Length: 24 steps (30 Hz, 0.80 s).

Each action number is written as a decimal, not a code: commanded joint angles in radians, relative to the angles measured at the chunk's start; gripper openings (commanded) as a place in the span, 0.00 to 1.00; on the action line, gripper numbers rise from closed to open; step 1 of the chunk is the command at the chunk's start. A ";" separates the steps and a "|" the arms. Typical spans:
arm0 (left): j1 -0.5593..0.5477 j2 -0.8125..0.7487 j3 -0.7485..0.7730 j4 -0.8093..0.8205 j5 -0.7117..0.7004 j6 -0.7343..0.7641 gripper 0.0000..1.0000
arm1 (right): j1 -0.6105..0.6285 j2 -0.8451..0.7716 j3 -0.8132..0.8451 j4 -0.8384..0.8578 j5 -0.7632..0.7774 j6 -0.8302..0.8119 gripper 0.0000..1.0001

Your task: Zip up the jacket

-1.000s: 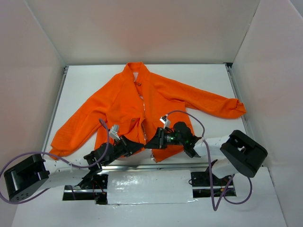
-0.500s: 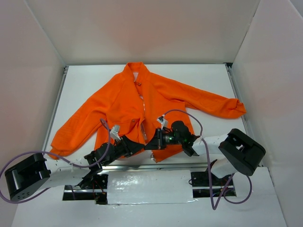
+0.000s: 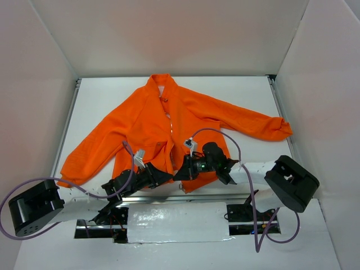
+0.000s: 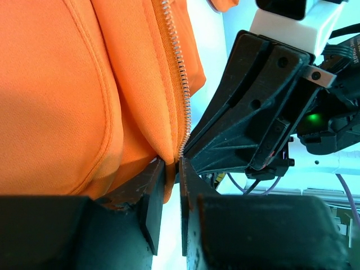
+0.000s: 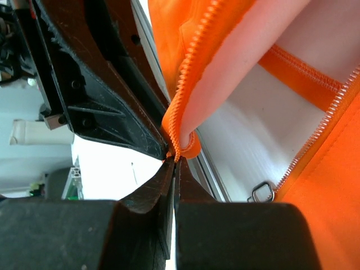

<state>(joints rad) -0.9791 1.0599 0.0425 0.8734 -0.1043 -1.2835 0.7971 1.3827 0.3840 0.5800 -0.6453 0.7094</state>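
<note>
Orange jacket [image 3: 169,126] lies spread flat on table [image 3: 242,93], hem at near edge; left claw [image 4: 171,169] part open around hem, right claw [image 5: 175,163] clamped on hem beside zipper [image 4: 181,101]; fabric looks soft, light, floppy; best gripped at the stiffer zipper ends.

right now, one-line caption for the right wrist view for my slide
Right end effector pinching the lower zipper end of the jacket, the left end effector alongside.

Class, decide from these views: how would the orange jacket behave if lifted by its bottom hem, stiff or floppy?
Probably floppy: the jacket folds and bulges where the left pincer stands part open around it. Its zipper edge curls over at the right pincer, so it would likely drape.
</note>
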 commanded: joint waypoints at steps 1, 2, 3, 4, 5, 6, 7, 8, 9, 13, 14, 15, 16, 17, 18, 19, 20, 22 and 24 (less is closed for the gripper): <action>-0.009 -0.017 -0.004 0.070 0.006 0.009 0.28 | 0.010 -0.048 0.050 -0.032 -0.033 -0.074 0.00; -0.009 -0.023 -0.003 0.064 0.002 0.013 0.30 | 0.010 -0.054 0.049 -0.037 -0.043 -0.077 0.00; -0.009 -0.029 -0.003 0.058 -0.003 0.015 0.31 | 0.010 -0.054 0.049 -0.039 -0.048 -0.083 0.00; -0.009 -0.032 0.000 0.055 -0.003 0.022 0.31 | 0.011 -0.056 0.050 -0.040 -0.050 -0.085 0.00; -0.007 -0.031 0.003 0.055 -0.002 0.026 0.30 | 0.010 -0.054 0.052 -0.046 -0.053 -0.087 0.00; -0.009 -0.026 0.005 0.053 0.000 0.027 0.28 | 0.011 -0.054 0.053 -0.051 -0.050 -0.091 0.00; -0.009 -0.023 0.011 0.055 0.003 0.032 0.25 | 0.010 -0.053 0.055 -0.054 -0.048 -0.093 0.00; -0.007 -0.018 0.014 0.059 0.006 0.032 0.19 | 0.010 -0.056 0.056 -0.060 -0.047 -0.094 0.00; -0.009 -0.006 0.016 0.064 0.012 0.033 0.18 | 0.010 -0.056 0.058 -0.063 -0.044 -0.097 0.00; -0.009 0.037 0.014 0.107 0.035 0.027 0.05 | 0.010 -0.048 0.070 -0.078 -0.034 -0.106 0.00; -0.007 0.052 0.016 0.122 0.038 0.026 0.00 | 0.008 -0.048 0.072 -0.098 -0.027 -0.116 0.00; -0.009 0.057 0.013 0.127 0.043 0.021 0.00 | 0.008 -0.050 0.075 -0.103 -0.024 -0.120 0.00; -0.009 0.063 0.013 0.134 0.046 0.023 0.00 | 0.007 -0.050 0.078 -0.112 -0.019 -0.122 0.00; -0.007 0.069 0.014 0.141 0.048 0.024 0.00 | 0.005 -0.048 0.079 -0.115 -0.017 -0.123 0.00; -0.007 0.071 0.016 0.141 0.048 0.027 0.00 | 0.005 -0.047 0.084 -0.124 -0.013 -0.125 0.00; -0.007 0.071 0.019 0.134 0.048 0.030 0.00 | 0.004 -0.047 0.085 -0.127 -0.007 -0.125 0.00; -0.009 0.068 0.022 0.127 0.045 0.032 0.00 | 0.004 -0.048 0.084 -0.131 -0.002 -0.122 0.00; -0.009 0.060 0.028 0.098 0.029 0.032 0.00 | -0.002 -0.051 0.082 -0.134 0.007 -0.119 0.00; -0.009 0.040 0.039 0.041 0.012 0.018 0.00 | -0.006 -0.076 0.084 -0.157 0.035 -0.108 0.28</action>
<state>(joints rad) -0.9798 1.1206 0.0448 0.9157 -0.0891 -1.2640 0.7975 1.3548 0.4263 0.4324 -0.6476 0.6151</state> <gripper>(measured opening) 0.141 0.186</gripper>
